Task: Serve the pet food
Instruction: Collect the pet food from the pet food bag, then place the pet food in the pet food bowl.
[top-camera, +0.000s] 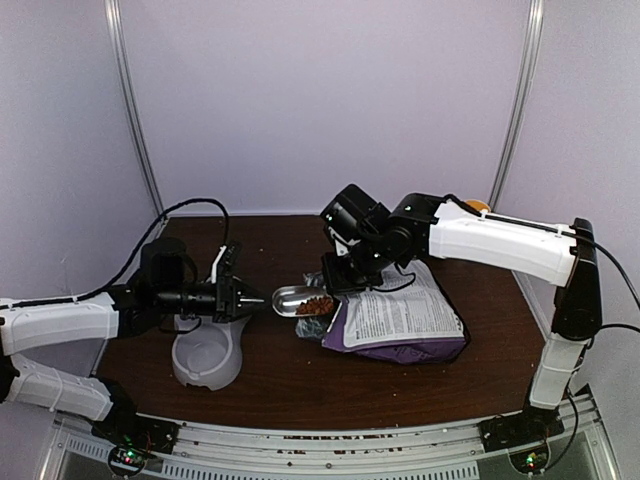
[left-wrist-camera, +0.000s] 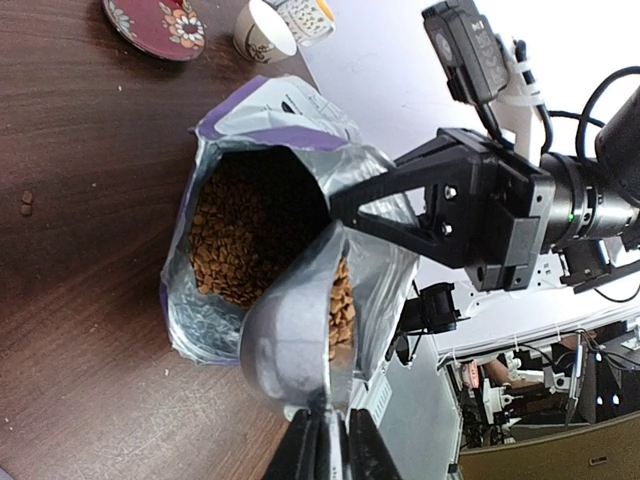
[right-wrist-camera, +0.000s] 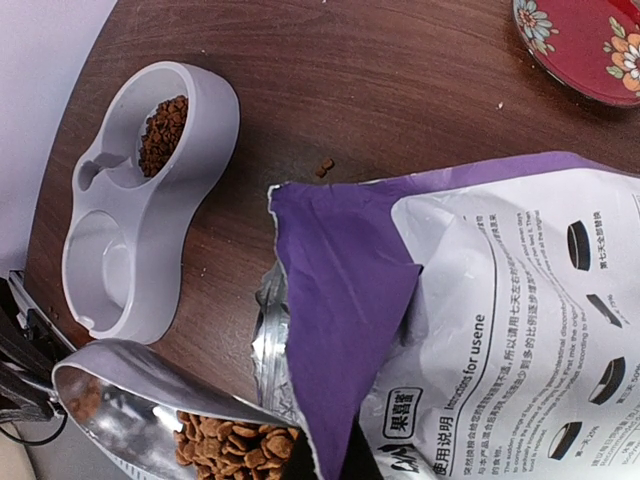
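left wrist: pet food (left-wrist-camera: 342, 303) in scoop (left-wrist-camera: 283, 345), just beyond left claw (left-wrist-camera: 330, 425)

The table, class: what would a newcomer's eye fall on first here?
A shiny scoop heaped with brown pet food, held by the left fingers at the mouth of the purple bag mid-table. The right fingers pinch the bag open; a grey bowl sits near left.

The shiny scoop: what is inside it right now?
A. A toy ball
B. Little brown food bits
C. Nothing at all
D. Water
B: the right wrist view shows a heap of brown pet food lying in the scoop, right at the open mouth of the purple bag.
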